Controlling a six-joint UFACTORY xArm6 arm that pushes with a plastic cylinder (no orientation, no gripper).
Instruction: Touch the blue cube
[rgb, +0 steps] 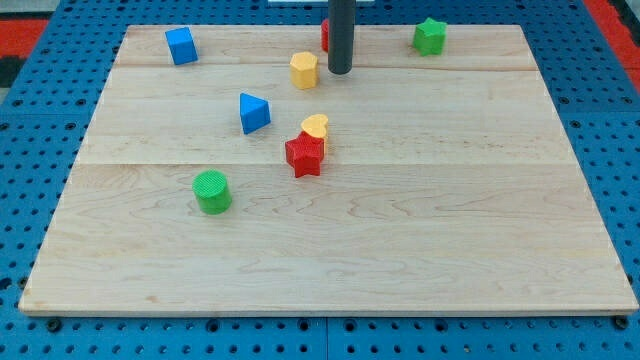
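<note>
While the arm carries no jaws, so their state does not apply, its dark rod ends in my tip (340, 72), resting on the worktop (400, 250) near the view's top centre. Just to the view's left of my tip stands the yellow hexagonal block (304, 70), close but apart. A red block (325, 35) is mostly hidden behind the rod; its shape cannot be made out. The blue cube (181, 46) sits well apart from my tip, near the worktop's top left corner. The green star block (430, 36) lies toward the top right. The blue triangular block (253, 113), yellow heart block (315, 126) and red star block (304, 156) occupy the middle, heart and star touching. The green cylinder (211, 191) stands lower left.
</note>
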